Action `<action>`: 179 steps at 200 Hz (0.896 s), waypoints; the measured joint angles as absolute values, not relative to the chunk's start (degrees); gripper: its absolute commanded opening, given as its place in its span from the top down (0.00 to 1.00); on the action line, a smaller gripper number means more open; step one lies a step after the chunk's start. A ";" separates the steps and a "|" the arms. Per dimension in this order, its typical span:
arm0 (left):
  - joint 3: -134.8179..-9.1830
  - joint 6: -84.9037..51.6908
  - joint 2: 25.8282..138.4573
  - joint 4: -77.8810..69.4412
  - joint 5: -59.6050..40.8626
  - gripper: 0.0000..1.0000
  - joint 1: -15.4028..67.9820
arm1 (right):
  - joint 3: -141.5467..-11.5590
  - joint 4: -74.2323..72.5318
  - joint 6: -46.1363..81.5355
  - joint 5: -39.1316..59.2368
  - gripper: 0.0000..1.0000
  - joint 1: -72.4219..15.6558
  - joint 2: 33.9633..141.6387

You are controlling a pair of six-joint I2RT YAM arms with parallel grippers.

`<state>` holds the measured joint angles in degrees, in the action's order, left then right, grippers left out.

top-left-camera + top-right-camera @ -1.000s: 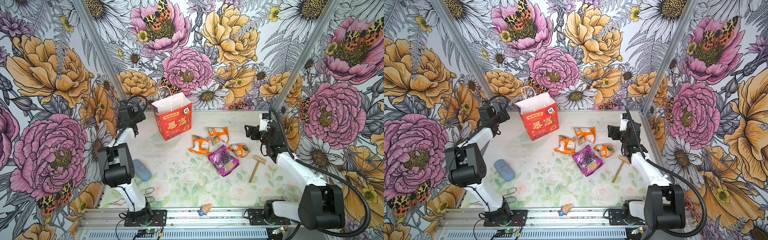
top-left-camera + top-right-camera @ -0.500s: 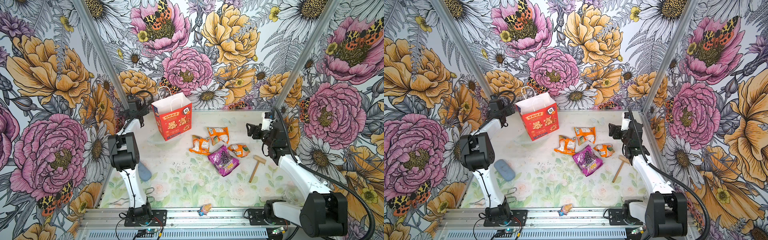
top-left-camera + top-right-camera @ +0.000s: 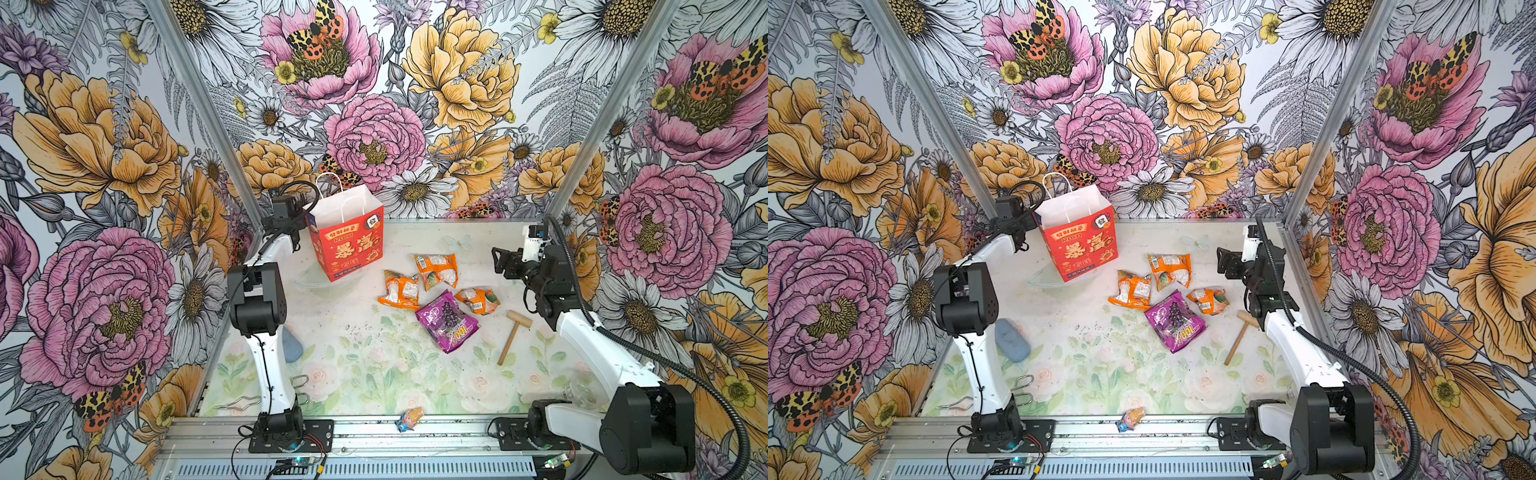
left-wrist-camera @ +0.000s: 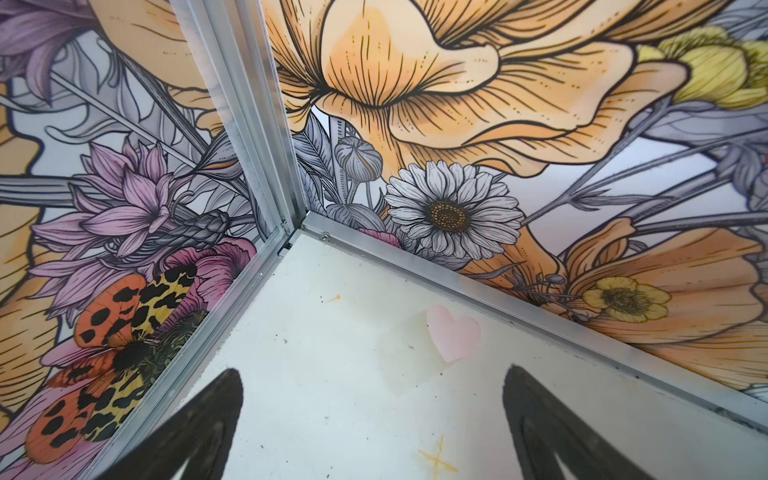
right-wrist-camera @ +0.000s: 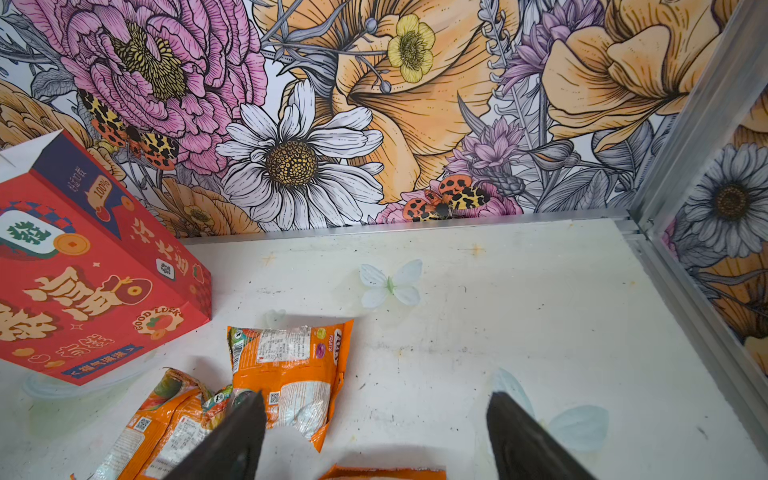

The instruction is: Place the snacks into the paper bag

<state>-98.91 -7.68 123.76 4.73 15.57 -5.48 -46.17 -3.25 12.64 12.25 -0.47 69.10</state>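
In both top views I see a small wooden mallet [image 3: 513, 332] lying flat on the table [image 3: 353, 316], its head toward the back wall. A grey-blue oval pad [image 3: 1012, 340] lies near the table's left edge. A tiny blue-and-orange wrapped candy [image 3: 409, 419] sits at the front edge. My right wrist view shows a pale butterfly decal [image 5: 390, 284] on the tabletop.

Four snacks [image 3: 436, 270] [image 3: 399, 289] [image 3: 478, 300] [image 3: 446, 322], one paper bag [image 3: 349, 245], one mallet [image 3: 513, 334], one candy [image 3: 409, 419].
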 measured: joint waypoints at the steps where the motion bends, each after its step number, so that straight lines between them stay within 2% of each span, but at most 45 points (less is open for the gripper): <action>1: -98.89 -7.68 123.76 4.73 15.55 0.01 -5.48 | -46.17 -3.25 12.64 12.25 0.15 -0.47 69.10; 179: -86.91 -8.58 114.30 6.87 12.40 0.01 -2.46 | -45.89 -3.68 13.04 12.29 0.15 -0.95 69.56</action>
